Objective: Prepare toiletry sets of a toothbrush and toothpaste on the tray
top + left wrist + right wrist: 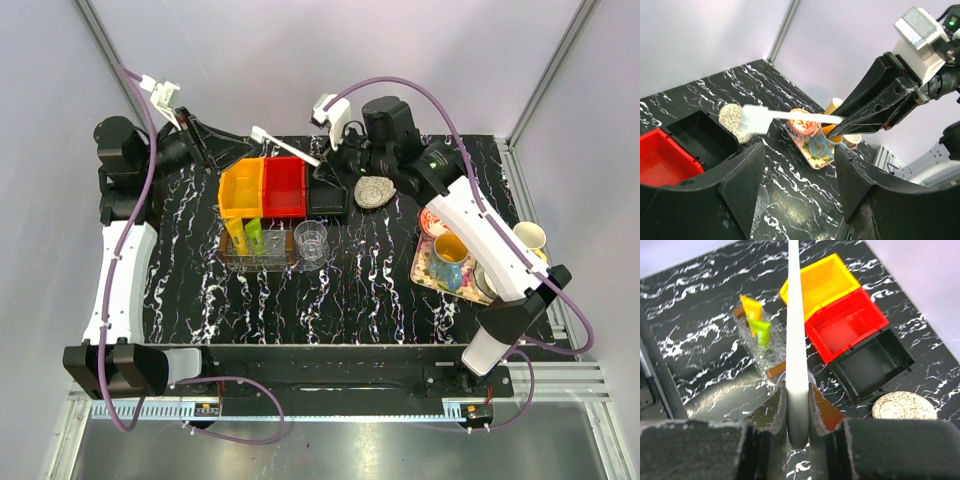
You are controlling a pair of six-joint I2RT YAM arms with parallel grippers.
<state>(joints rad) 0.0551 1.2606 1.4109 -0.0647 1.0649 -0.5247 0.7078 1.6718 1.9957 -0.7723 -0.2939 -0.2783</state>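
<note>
Right gripper [797, 412] clamped on the handle end of the white toothbrush [795, 330], raised off the table [370, 290]; left gripper [799, 155] spread wide, empty, facing the brush head

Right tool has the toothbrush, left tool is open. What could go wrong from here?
1. The right tool pinches the toothbrush only at one end, so the long stick may pivot or slip on the way down.
2. The tray already holds the yellow tube and green tube, with a glass beside it; the brush could knock any of them.
3. The left tool stands open near the brush head and might snag it.
</note>
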